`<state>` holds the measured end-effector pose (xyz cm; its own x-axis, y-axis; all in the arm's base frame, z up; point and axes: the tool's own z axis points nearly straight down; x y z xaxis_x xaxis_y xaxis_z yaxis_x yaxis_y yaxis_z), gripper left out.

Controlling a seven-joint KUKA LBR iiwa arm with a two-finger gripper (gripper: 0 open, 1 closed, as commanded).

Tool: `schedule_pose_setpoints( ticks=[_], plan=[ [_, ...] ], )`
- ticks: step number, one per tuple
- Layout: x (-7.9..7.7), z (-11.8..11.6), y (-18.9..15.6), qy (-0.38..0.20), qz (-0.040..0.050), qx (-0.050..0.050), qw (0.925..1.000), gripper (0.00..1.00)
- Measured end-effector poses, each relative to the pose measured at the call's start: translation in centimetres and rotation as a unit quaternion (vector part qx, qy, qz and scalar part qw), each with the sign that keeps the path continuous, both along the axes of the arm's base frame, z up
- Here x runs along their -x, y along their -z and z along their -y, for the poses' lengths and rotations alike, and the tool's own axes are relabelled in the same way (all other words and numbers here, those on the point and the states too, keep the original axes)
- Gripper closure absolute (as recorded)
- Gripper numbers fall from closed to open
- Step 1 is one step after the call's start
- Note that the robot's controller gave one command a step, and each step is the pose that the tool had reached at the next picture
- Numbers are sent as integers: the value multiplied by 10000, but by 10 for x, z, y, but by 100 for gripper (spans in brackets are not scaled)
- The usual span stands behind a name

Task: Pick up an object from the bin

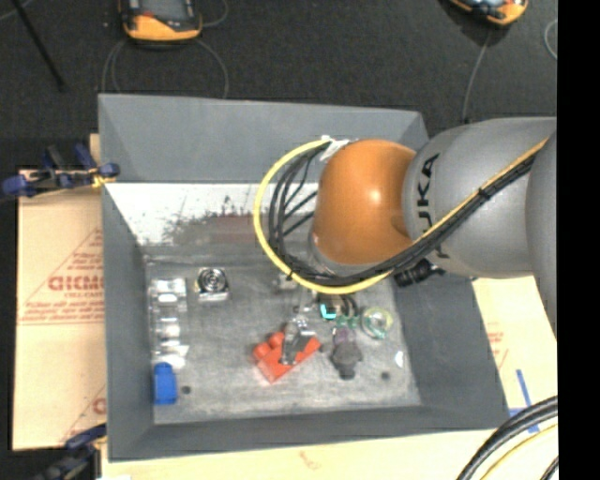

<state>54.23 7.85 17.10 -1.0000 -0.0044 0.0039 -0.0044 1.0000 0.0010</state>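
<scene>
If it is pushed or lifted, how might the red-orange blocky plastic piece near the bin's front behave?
The red-orange blocky plastic piece looks rigid, so it probably keeps its shape. It lies flat in the grey metal bin, so rolling seems unlikely. Small and plastic, it is likely light and may slide under the gripper.

The arm (487, 206) reaches in, its orange-covered wrist (366, 202) pointing down.

You had a dark, speckled floor (281, 66) spread beneath the whole setup, lit evenly from above. Along its far edge sat two orange-and-black devices, one at the left (161, 19) and one at the right (492, 7), with thin cables (478, 75) trailing across the floor.
</scene>
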Motion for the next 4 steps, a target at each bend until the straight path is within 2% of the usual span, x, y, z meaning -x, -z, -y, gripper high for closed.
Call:
schedule_pose_setpoints(
  ticks=[1,2,3,4],
  plan=[
    [0,33,98,-1768,71,1,9842,0],
    [4,21,70,-3008,49,2,9537,0],
    [1,37,71,-2901,49,-5,9570,0],
    [1,34,98,-3391,70,9,9407,0]
  ],
)
